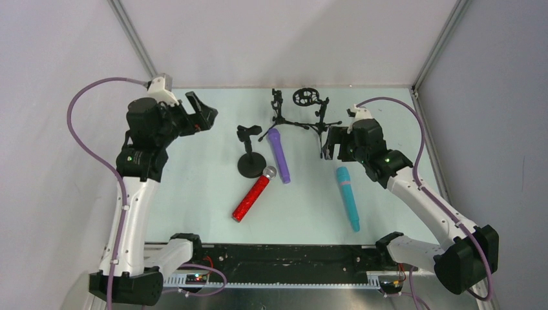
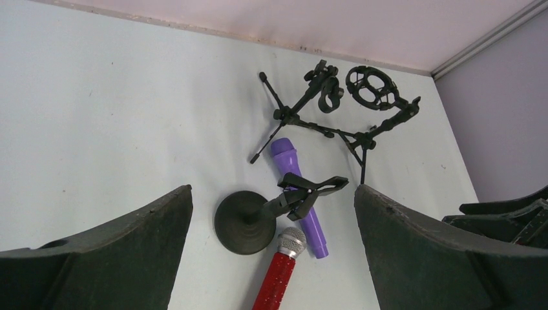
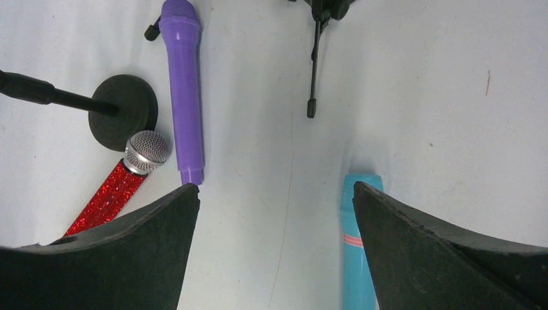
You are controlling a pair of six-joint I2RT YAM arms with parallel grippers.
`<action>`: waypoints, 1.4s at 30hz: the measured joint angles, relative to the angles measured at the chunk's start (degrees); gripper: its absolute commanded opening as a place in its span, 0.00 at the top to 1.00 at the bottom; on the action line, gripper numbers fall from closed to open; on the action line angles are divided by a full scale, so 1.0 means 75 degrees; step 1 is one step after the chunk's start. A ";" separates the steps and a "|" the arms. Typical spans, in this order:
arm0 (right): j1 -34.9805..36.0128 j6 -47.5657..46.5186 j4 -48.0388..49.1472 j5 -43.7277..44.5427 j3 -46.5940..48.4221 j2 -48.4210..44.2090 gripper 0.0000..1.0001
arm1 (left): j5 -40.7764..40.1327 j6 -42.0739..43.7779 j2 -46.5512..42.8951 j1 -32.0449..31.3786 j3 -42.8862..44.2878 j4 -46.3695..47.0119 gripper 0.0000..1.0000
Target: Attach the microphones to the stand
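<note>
Left and right jaws apart; teal microphone [image 3: 357,278] with pink band [image 3: 353,240], perhaps label.

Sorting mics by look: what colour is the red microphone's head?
Silver: the red microphone's head, best in the right wrist view.

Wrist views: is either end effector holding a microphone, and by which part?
Nothing is held. The left end effector and the right end effector are open and empty; red microphone, purple microphone and teal microphone lie on the table.
</note>
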 measured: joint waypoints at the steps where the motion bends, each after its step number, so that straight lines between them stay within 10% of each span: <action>1: -0.0023 -0.0041 0.0058 -0.0020 0.0000 0.0000 0.07 | -0.0006 -0.0009 0.0052 0.0000 0.0079 0.0003 0.02; 42: -0.1480 -0.1769 0.1813 -0.2139 0.2189 0.3316 0.04 | -0.1358 0.0694 -0.0959 0.0003 -0.0892 0.0991 0.02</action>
